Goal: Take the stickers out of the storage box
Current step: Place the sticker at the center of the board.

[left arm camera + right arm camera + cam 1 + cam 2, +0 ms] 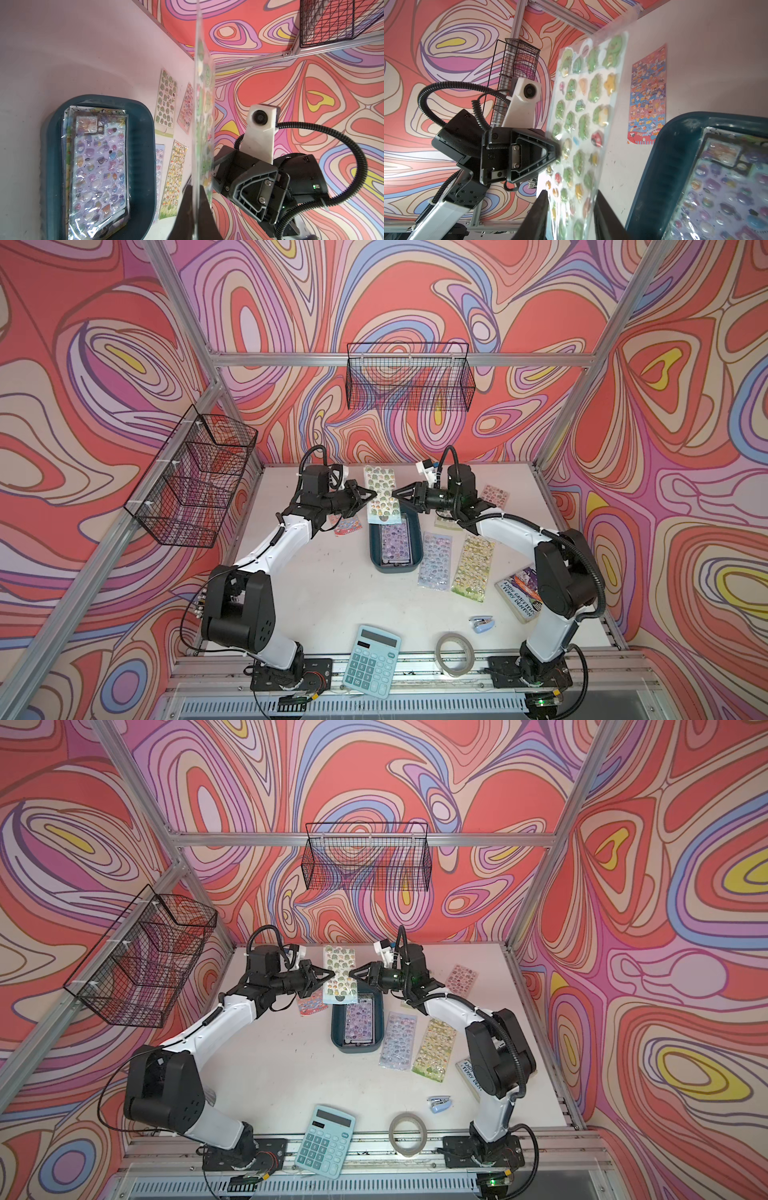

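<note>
The stickers [397, 541] not yet taken out lie stacked in the storage box [375, 549]. One green sheet [381, 494] hangs over the box's 12 o'clock end, and loose sheets [434, 560] lie on the tabletop [316, 593] at its 3 o'clock. The left gripper [195, 188] pinches the green sheet's edge. The right gripper [572, 195] stands parted around the opposite edge, clamping nothing. With one thin pinch on a glossy sleeve, the sheet could slip or swing and drop back into the box, or snag a right jaw. The stack's sheets cannot be counted, and the left arm covers part of a red sheet [347, 526].
</note>
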